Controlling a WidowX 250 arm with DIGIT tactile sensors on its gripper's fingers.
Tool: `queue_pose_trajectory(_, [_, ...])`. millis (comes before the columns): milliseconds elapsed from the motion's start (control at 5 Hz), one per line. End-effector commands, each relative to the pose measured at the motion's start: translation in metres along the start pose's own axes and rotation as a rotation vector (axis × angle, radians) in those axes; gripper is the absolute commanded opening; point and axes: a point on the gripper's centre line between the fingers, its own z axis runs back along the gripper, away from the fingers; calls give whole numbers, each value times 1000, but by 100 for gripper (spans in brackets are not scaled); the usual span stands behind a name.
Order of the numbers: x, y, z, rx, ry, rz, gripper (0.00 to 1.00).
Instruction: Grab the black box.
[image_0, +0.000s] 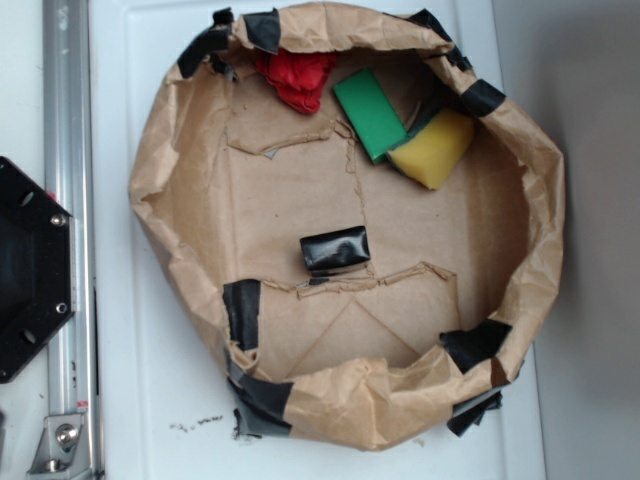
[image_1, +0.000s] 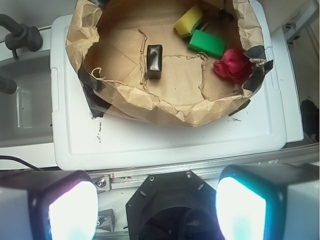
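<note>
Pincer (image_1: 157, 207) spread wide, well apart from the black box (image_0: 335, 249) inside the paper basin (image_0: 160, 180)

Glossy black box (image_0: 335, 249) (image_1: 154, 61) on plain brown paper (image_0: 290, 180) (image_1: 175, 82), patched at the rim with black tape (image_0: 242, 312) (image_1: 91, 90). Green block (image_0: 369, 113) (image_1: 207, 43), yellow block (image_0: 434, 148) (image_1: 188, 21), crumpled red lump, perhaps cloth (image_0: 298, 78) (image_1: 232, 65). White tray (image_0: 150, 400) (image_1: 165, 145) beneath. Pale glowing fingers (image_1: 75, 210), tinged pink and cyan.
</note>
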Motion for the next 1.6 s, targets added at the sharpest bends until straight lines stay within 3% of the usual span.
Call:
queue_pose_trajectory(0, [0, 0, 0, 0, 0, 0, 100])
queue_pose_trajectory(400, [96, 18, -29, -33, -88, 316, 100])
queue_pose_trajectory(600, [140, 16, -74, -49, -123, 414, 100])
queue_pose_trajectory(800, [158, 5, -131, 21, -24, 340, 100])
queue_pose_trajectory(1000, [139, 9, -183, 82, 86, 280, 100])
queue_pose_trajectory(1200, [124, 4, -172, 54, 60, 224, 100])
queue_pose_trajectory(1400, [114, -3, -183, 116, 80, 180, 100])
